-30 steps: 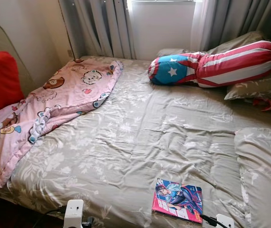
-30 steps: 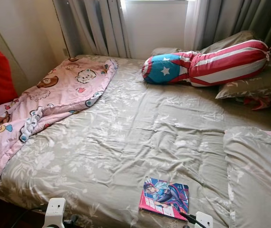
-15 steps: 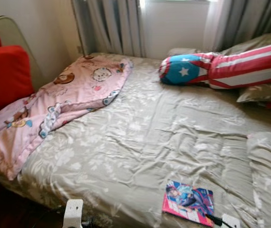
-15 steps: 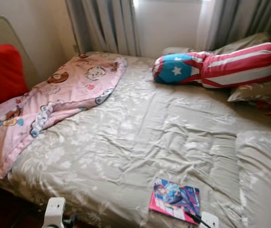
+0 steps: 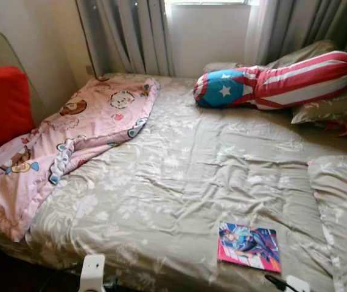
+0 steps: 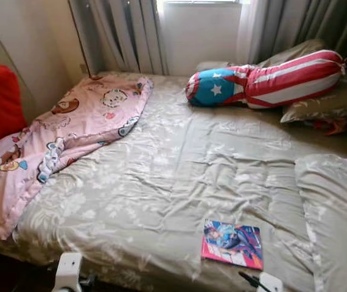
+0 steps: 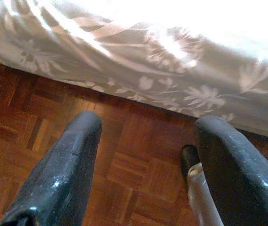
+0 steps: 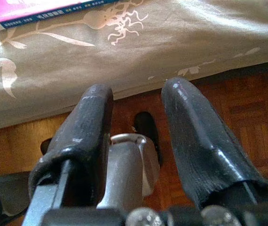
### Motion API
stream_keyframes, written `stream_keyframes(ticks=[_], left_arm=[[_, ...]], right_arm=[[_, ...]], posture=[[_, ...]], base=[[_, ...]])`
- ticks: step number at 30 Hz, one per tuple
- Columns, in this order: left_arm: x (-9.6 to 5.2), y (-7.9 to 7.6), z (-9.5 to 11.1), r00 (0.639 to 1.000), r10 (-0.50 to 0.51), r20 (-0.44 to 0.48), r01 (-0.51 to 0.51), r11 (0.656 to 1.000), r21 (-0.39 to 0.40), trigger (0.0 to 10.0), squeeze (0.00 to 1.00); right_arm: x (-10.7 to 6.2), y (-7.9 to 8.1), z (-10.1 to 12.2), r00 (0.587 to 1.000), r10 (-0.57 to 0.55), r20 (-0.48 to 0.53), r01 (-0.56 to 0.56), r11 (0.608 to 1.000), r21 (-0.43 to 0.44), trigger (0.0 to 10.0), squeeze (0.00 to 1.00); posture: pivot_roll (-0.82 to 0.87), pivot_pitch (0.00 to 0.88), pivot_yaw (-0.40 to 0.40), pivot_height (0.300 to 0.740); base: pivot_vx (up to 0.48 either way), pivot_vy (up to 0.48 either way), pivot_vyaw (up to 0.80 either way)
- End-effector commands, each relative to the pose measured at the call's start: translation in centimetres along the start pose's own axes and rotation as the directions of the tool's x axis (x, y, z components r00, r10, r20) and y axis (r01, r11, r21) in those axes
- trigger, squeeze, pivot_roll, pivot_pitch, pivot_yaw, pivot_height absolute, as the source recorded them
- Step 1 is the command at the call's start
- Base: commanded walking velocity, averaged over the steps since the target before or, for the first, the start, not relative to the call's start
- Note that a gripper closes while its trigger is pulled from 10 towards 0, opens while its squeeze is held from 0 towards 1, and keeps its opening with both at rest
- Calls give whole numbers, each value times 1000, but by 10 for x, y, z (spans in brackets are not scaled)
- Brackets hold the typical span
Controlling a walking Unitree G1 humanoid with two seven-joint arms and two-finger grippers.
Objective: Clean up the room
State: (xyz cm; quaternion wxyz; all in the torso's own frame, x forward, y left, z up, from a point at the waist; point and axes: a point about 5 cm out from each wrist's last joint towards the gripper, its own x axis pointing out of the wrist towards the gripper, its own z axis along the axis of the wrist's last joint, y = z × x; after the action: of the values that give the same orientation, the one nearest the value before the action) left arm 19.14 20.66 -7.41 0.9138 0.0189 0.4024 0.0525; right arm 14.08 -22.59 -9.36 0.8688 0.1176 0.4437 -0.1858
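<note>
Comic book on the bed, both grippers low and empty.
Eye views: the comic book [image 5: 249, 246] lies near the bed [image 5: 185, 176] foot; a pink blanket [image 5: 70, 131] drapes its left side.
Left wrist: left gripper [image 7: 145, 141] spread wide over parquet floor [image 7: 129, 165].
Right wrist: right gripper [image 8: 136, 101] parted narrowly, holding nothing, below the book's edge.

Book [image 6: 232, 244] cover text too small to read.

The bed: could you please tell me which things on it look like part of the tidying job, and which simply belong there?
To tidy:
- book, loose near the foot edge
- pink blanket, crumpled, hanging off the left side

Just there:
- striped bolster
- pillows
- red cushion
</note>
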Motion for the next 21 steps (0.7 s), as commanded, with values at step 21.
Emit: stream_keyframes(ticks=[21], left_arm=[[-2, 8, -6, 999, 26, -22, -26, 1000, 12, 10000, 0]], right_arm=[[1, 10, 1, 1000, 28, 3, -28, 1000, -4, 10000, 0]], posture=[[-49, 0, 37, 740]], base=[[0, 442, 0]])
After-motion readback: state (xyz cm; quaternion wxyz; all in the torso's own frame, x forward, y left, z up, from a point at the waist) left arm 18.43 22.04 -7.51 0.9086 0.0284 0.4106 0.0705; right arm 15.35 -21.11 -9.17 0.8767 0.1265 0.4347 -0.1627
